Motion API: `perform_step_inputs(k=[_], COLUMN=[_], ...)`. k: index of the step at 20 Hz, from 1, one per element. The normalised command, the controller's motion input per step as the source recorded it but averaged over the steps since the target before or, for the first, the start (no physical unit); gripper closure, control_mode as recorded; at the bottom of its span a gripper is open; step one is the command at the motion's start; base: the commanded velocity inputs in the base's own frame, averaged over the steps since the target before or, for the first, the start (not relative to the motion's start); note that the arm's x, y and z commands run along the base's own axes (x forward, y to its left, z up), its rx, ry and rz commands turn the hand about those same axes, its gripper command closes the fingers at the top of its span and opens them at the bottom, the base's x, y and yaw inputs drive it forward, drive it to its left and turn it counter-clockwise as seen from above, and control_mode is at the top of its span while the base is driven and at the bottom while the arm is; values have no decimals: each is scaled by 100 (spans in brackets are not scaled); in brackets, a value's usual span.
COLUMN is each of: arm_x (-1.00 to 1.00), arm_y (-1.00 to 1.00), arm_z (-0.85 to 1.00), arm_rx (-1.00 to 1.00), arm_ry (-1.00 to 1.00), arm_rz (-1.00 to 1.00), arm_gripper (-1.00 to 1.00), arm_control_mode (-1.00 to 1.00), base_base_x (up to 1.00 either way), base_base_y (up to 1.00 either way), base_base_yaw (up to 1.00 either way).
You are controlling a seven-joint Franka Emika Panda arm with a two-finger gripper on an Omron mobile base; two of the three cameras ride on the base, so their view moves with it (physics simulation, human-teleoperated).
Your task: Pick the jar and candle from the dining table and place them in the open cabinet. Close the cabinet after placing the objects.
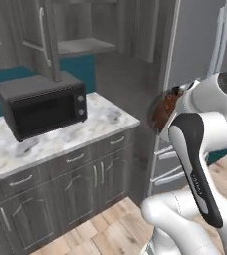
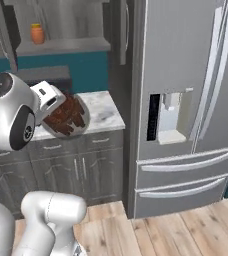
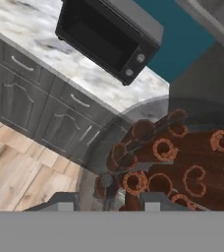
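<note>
Here, the jar (image 2: 66, 117), packed with curled reddish-brown sticks, rides in the gripper (image 3: 125, 196) at centre left of the right base view, tipped on its side so its glass face looks outward. It hangs clear of the marble counter (image 1: 105, 117) rather than resting on it, a carry that looks suited to the open cabinet (image 1: 80, 46) at the upper left of the left base view, whose grey shelf stands above the black microwave (image 1: 43, 103). The jaws pinch the jar's rim, the two dark tips bracketing it at the bottom of the hand view.

In the left base view the white arm covers most of the jar, leaving a brown sliver at centre right. A small orange bottle (image 2: 37, 33) sits on the shelf at the upper left of the right base view. The steel fridge (image 2: 186, 100) fills the right of that frame. Exactly how the jar's rim sits between the fingers is lost at the hand view's lower edge.
</note>
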Motion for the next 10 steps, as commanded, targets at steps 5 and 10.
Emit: perform_step_inputs(k=[5, 10], arm_x=[0, 0], arm_y=[0, 0], arm_z=[0, 0], arm_rx=[0, 0], arm_ry=[0, 0], arm_rz=[0, 0], arm_gripper=[100, 100], arm_control_mode=[100, 100], base_base_x=[20, 10], base_base_y=[-2, -63], base_base_yaw=[54, 38])
